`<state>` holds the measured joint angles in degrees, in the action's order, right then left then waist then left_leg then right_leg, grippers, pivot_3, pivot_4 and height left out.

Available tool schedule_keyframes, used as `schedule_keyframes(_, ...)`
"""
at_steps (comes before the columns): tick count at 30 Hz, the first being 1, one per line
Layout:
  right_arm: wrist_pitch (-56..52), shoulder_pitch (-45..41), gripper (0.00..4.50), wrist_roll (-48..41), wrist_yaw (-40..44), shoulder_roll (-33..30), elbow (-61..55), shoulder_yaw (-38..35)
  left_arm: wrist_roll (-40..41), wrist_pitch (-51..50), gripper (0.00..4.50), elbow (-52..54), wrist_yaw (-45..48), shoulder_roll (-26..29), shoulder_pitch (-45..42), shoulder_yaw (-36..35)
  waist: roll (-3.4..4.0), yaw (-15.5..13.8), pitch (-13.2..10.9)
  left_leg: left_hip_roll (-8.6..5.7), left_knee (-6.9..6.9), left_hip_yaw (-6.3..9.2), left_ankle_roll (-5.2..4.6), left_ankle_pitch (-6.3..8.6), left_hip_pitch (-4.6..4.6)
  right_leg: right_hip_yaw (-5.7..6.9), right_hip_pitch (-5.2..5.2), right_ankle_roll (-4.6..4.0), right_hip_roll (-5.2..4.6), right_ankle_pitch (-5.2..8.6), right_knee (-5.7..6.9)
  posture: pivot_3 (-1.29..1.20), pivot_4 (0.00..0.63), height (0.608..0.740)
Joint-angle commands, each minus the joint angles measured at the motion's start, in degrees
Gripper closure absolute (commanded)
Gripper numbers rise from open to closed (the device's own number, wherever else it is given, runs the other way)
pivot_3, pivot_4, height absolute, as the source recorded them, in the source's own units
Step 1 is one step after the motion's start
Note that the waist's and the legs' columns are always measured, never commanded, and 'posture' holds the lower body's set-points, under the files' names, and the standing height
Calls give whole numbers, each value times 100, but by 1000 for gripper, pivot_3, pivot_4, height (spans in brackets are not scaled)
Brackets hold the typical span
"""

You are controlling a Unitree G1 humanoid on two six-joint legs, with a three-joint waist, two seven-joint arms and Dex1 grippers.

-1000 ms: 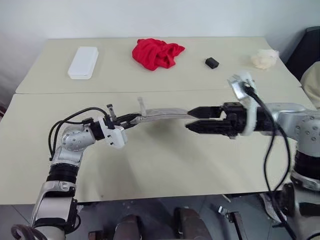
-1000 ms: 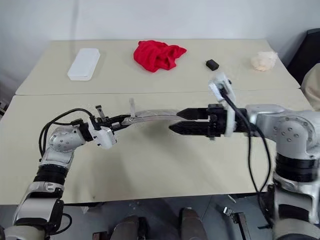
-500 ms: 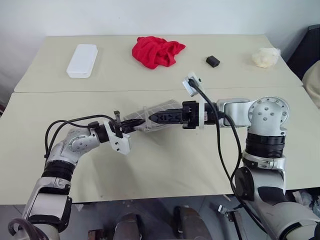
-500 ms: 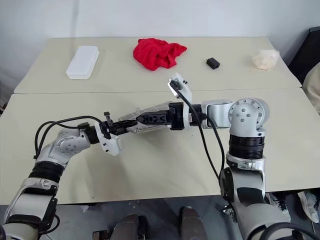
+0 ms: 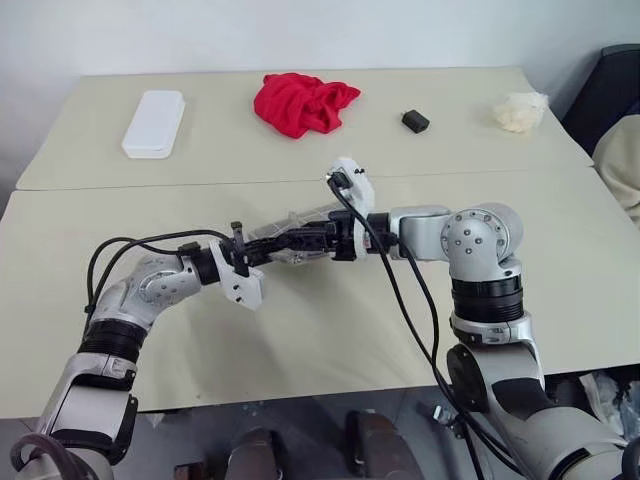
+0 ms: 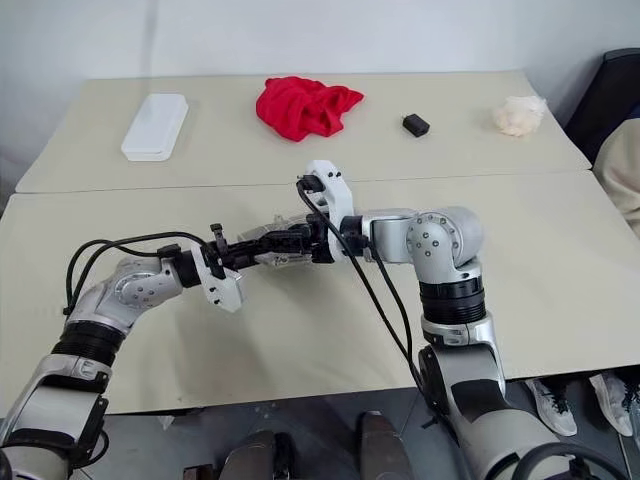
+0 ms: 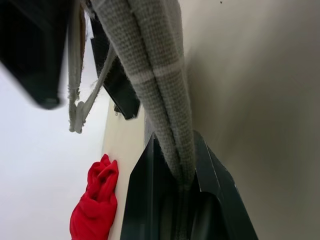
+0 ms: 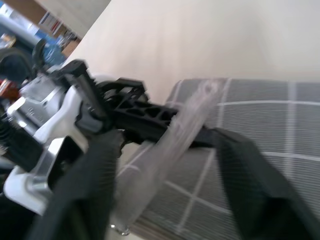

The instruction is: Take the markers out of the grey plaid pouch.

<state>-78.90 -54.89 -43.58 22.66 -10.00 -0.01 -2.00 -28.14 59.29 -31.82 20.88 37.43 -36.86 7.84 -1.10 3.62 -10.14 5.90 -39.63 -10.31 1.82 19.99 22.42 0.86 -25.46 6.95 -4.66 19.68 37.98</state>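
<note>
Pincer, left (image 5: 262,250), is clenched on one end of the flat grey plaid fabric pouch (image 5: 300,232), held above the beige tabletop (image 5: 330,340); right pincer (image 8: 165,165) straddles the cloth, half-parted; pouch judged light, limp, best pinched at its seam.

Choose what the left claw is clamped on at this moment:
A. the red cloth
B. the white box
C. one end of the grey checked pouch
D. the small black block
C: the left claw is shut on the edge of the pouch, held up above the table, and the left wrist view shows the grey fabric pinched in it.
</note>
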Motion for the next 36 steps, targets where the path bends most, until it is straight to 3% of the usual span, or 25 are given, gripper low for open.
schedule_keyframes(1,215,-5,2951,2,200,-168,-195,-66,236,-42,4500,180,-119,115,2,-47,0,1,0,0,-1,0,0,0,0,0,0,0,0,0,0,0,150,740)
schedule_keyframes(5,465,63,4355,38,441,-489,-231,-132,621,-152,4500,160,-57,82,72,-92,0,1,0,0,-2,0,0,0,0,0,0,0,0,0,1,0,150,740)
schedule_keyframes(6,513,83,4470,17,530,-580,-239,-156,825,-209,4500,143,5,53,94,-100,0,1,0,0,-3,0,0,0,0,0,0,0,-1,0,1,0,150,740)
schedule_keyframes(13,1025,215,4470,117,835,-1247,-67,-470,3381,-1386,4500,522,1441,-125,549,-205,0,13,0,2,-12,0,0,0,-1,0,0,0,-1,0,8,0,150,740)
schedule_keyframes(19,1810,218,4470,475,1040,-1822,396,-705,5702,-4014,4500,1971,3162,179,1219,-504,0,107,0,2,-21,4,0,0,-1,-1,1,0,-1,0,13,0,150,740)
schedule_keyframes(25,2741,516,4470,1052,1519,-2468,1014,-615,6272,-5494,4500,2373,3779,480,1393,-955,0,117,0,1,-23,7,0,0,-3,-4,6,0,-1,0,20,0,150,740)
schedule_keyframes(29,3217,808,4470,1251,1853,-2715,1253,-613,6379,-6049,4500,2517,3821,376,1364,-1145,1,116,0,0,-27,7,0,0,-4,-7,6,0,0,0,26,0,150,740)
schedule_keyframes(32,3650,881,4470,1006,1964,-2444,925,-840,6160,-6055,4500,2551,3782,237,1322,-1137,1,111,0,0,-34,8,0,0,-5,-9,6,0,0,0,33,0,150,740)
schedule_keyframes(34,3372,878,4470,667,1989,-2392,732,-1023,6039,-6015,4500,2562,3762,139,1312,-1148,1,111,0,0,-38,8,0,0,-5,-10,6,0,0,0,39,0,150,740)
schedule_keyframes(36,3202,968,4040,361,2214,-2509,461,-1205,5941,-5937,4500,2524,3755,65,1287,-1186,1,106,0,0,-40,10,0,0,-6,-11,6,0,0,0,45,0,150,740)
